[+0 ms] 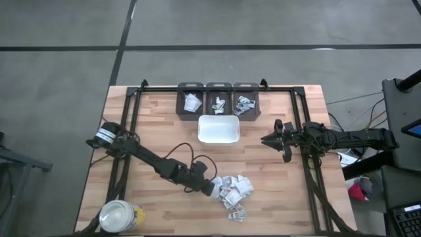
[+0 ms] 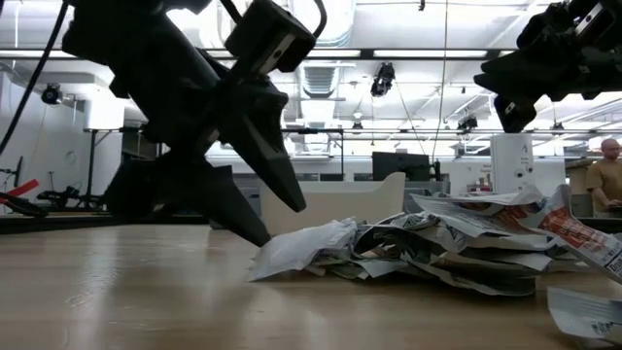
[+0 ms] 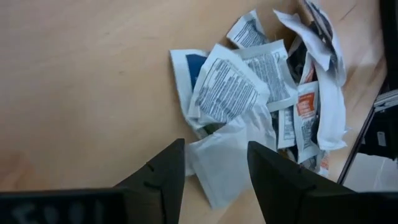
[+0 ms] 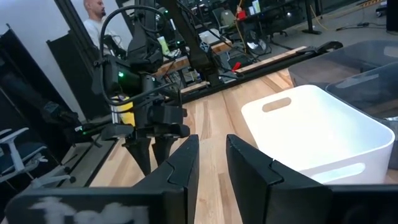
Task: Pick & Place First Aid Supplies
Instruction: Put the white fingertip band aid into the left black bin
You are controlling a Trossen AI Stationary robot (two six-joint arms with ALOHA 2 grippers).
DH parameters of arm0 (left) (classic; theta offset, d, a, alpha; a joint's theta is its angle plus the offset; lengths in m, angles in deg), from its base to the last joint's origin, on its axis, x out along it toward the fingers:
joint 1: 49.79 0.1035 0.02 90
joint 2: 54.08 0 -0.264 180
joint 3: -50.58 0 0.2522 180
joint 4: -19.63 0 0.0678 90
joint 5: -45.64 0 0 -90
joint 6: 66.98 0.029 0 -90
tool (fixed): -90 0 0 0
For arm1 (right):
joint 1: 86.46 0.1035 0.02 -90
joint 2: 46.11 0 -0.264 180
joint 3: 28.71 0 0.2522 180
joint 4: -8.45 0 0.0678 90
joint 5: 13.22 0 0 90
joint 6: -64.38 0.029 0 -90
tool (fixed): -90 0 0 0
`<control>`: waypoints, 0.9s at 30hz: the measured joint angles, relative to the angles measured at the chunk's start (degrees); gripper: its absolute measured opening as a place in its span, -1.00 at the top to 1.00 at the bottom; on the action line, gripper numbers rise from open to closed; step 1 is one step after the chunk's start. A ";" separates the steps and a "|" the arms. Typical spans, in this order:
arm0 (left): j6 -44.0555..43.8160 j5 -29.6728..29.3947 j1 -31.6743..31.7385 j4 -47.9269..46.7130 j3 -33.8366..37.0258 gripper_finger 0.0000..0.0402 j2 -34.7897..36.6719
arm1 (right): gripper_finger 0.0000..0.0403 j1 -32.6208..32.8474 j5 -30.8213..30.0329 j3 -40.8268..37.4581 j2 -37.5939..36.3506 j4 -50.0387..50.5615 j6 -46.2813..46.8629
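Down at the table's (image 1: 158,112) front left corner stood a yellow jar (image 1: 120,217) with a white lid. From the left edge the left arm reached low across the boards, and its gripper (image 1: 215,189) sat with its fingers (image 3: 163,176) partly open, tips on the wood at the left rim of the heap of paper packets (image 1: 233,191), one white packet (image 3: 224,162) lying between them, not pinched. That heap lay near the front edge, about mid-table. Further back, near the middle, was a white tray (image 1: 218,129), and behind it, along the back edge, three dark bins (image 1: 218,99) with a few packets inside. Over toward the right edge the right gripper (image 1: 268,139) hung above the boards just right of the tray, fingers (image 4: 252,165) only a narrow gap apart, gripping nothing.
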 joint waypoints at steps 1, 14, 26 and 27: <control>0.09 0.01 0.03 0.67 -0.06 0.18 -0.28 | 0.63 0.02 0.01 0.02 0.00 0.00 0.00; -0.44 1.33 0.14 2.22 -0.31 0.27 -1.92 | 0.61 0.02 -0.01 0.01 -0.01 0.03 0.00; -0.12 1.31 0.16 2.31 -0.33 0.74 -1.92 | 0.56 0.02 -0.01 0.00 0.00 0.04 0.02; 0.00 1.31 0.16 2.31 -0.33 0.78 -1.92 | 0.57 0.02 -0.01 -0.01 0.00 0.02 0.00</control>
